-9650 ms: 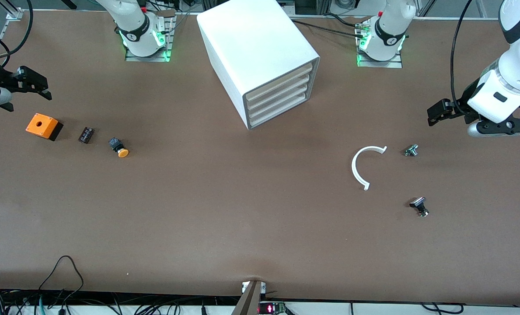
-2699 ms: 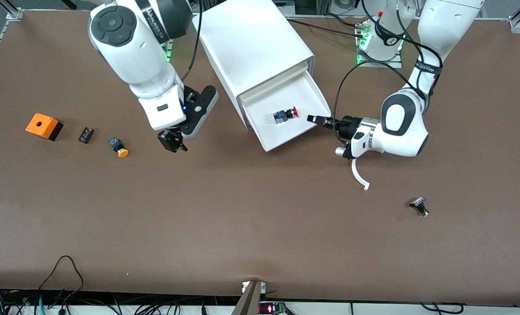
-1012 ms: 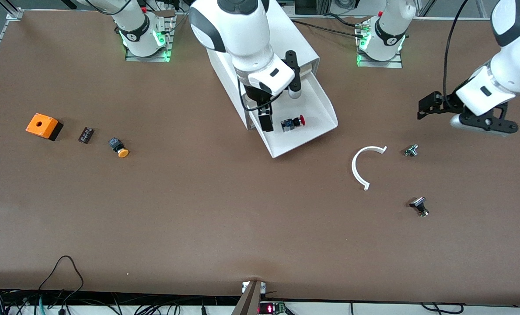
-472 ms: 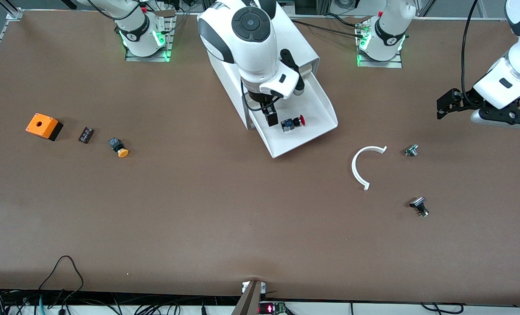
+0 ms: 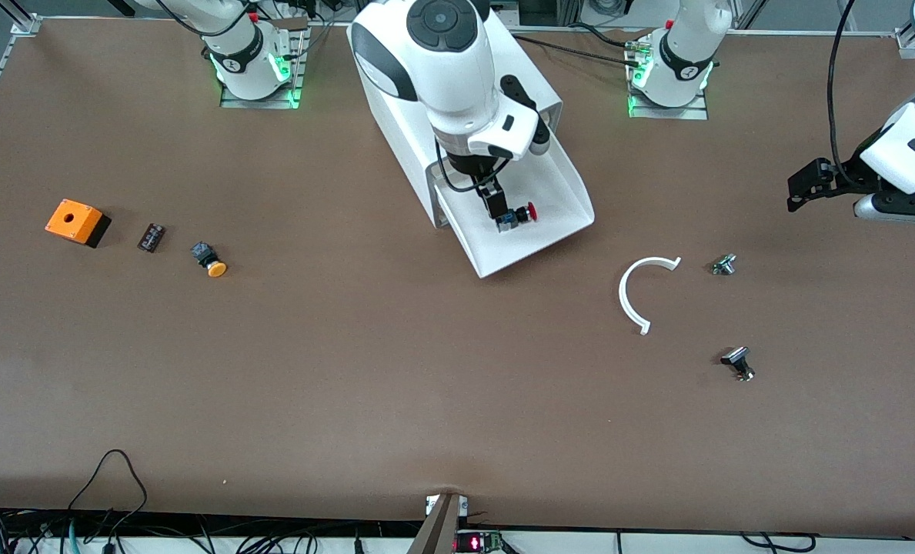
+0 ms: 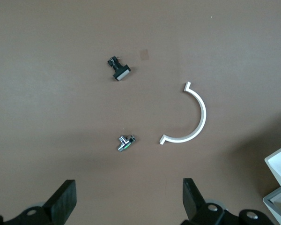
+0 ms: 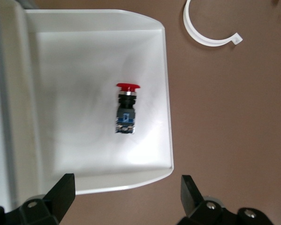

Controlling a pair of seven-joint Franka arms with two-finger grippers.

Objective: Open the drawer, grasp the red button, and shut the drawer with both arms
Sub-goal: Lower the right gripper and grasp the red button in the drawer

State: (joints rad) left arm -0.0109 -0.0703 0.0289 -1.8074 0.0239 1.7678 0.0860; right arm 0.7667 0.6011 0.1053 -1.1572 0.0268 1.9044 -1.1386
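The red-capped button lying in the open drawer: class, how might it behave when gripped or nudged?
The button lies on its side, so its round red cap could probably let it roll in an arc. It looks rigid and light. The drawer floor looks smooth, so a nudge may slide it. The right tool hangs open over it.

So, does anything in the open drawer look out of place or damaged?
Nothing stands out. The red button lies on its side, intact, in the pulled-out drawer; the right gripper hangs open above it. The left gripper waits open over the table's end.
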